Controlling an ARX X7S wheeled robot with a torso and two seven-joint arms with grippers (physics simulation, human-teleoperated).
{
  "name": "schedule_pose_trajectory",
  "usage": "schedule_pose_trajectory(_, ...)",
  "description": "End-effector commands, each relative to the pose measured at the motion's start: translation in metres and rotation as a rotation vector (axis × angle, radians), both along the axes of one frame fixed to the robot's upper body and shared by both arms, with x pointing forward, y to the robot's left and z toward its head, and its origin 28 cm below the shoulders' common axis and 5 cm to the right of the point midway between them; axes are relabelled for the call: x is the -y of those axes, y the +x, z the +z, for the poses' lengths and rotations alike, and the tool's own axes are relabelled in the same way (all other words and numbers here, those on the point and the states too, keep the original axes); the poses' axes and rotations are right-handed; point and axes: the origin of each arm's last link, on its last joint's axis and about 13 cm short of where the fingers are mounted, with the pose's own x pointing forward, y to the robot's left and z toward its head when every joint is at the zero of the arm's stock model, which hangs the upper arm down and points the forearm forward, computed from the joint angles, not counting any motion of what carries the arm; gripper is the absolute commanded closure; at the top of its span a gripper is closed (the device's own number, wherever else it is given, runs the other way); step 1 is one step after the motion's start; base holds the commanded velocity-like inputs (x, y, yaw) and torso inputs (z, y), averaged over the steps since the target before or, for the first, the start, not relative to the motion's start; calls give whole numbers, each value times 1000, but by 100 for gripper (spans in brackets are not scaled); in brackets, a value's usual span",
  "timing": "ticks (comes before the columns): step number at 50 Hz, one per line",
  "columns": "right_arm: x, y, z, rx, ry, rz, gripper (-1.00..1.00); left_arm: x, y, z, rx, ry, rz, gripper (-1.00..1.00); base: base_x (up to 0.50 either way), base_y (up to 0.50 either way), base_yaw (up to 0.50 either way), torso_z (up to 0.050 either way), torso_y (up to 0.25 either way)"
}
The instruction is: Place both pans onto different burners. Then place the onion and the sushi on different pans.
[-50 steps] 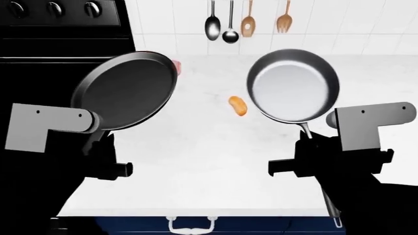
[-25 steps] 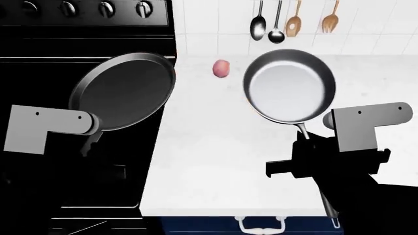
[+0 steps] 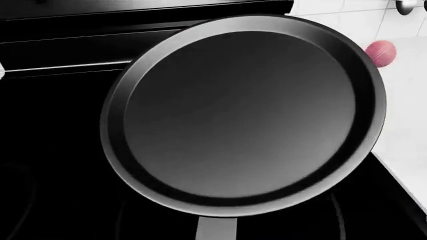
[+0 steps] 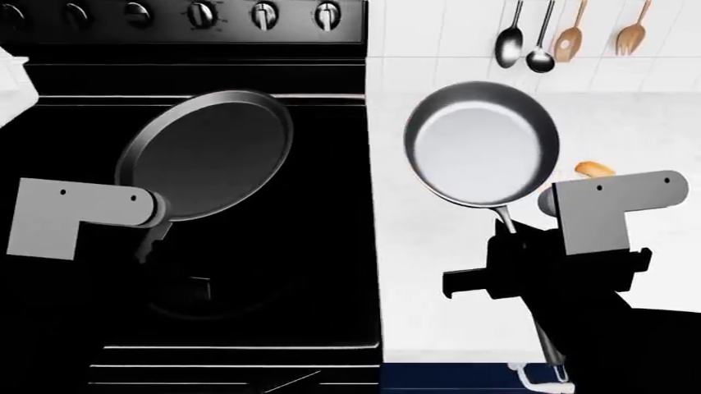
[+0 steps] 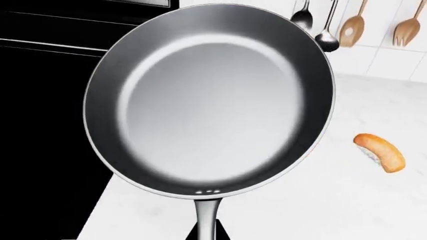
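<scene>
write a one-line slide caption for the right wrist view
Steel pan held by its handle over the stovetop edge and white counter, sushi lying beside it, utensils hanging on the wall.

**Black glass, white table, two dashes of colour**

The skillet (image 4: 208, 156) shows matte black with a paler grey sheen across its flat face, against the glossy black stovetop (image 4: 318, 271), itself crossed by thin pale lines. The steel pan (image 4: 482, 144) gleams silver-grey inside, with a darker grey wall and rim. A pinkish-purple onion (image 3: 381, 53) peeks past the skillet's edge. The sushi (image 5: 381, 152) is orange on top, white along its underside, lying on the plain white table (image 5: 320, 200). On the white-tiled wall (image 4: 438, 33) hang two shiny metal spoons (image 4: 524, 45) and two tan wooden utensils (image 4: 598, 33). Light grey arm blocks (image 4: 613, 209), black claws (image 4: 515, 275).
</scene>
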Motion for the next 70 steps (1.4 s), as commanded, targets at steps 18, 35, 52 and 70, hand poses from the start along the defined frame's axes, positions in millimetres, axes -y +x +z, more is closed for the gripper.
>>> schedule_pose_trajectory(18, 1, 3, 7, 58, -2, -17, 100, -4, 3, 7, 69, -12, 49, 100, 0, 500, 0, 1, 4)
schedule_pose_trajectory(35, 0, 4, 7, 57, 0, -15, 100, -6, 3, 6, 69, -15, 55, 100, 0, 500, 0, 2, 4)
schedule_pose_trajectory(52, 3, 14, 6, 48, 17, -43, 100, -6, 12, 2, 62, -16, 57, 100, 0, 176, 0, 1, 4)
schedule_pose_trajectory(70, -2, 34, -1, 9, 23, -21, 100, -14, 22, 0, 58, 11, 110, 100, 0, 0, 0, 2, 4)
